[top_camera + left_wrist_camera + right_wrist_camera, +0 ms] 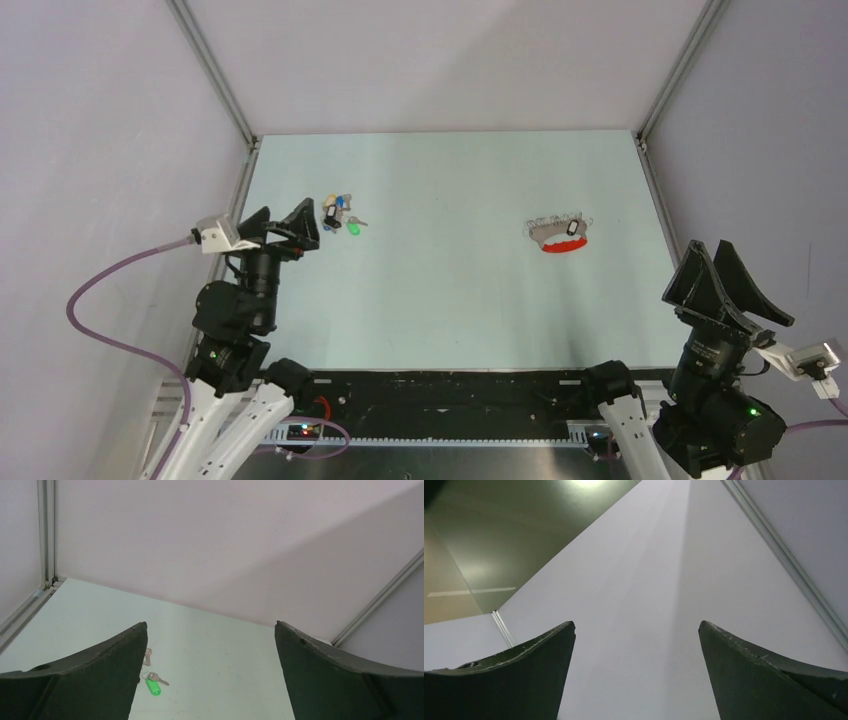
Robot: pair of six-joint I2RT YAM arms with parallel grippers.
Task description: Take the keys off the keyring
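The red keyring lies on the table right of centre, strung with a row of grey keys, one with a black head bearing a white mark. A loose pile of coloured-headed keys lies at the left, one with a green tag that also shows in the left wrist view. My left gripper is open and empty, just left of that pile. My right gripper is open and empty at the table's right edge, pointing up at the wall.
Pale enclosure walls with metal corner posts surround the light table. A small plain key lies next to the green-tagged one. The black front rail runs between the arm bases.
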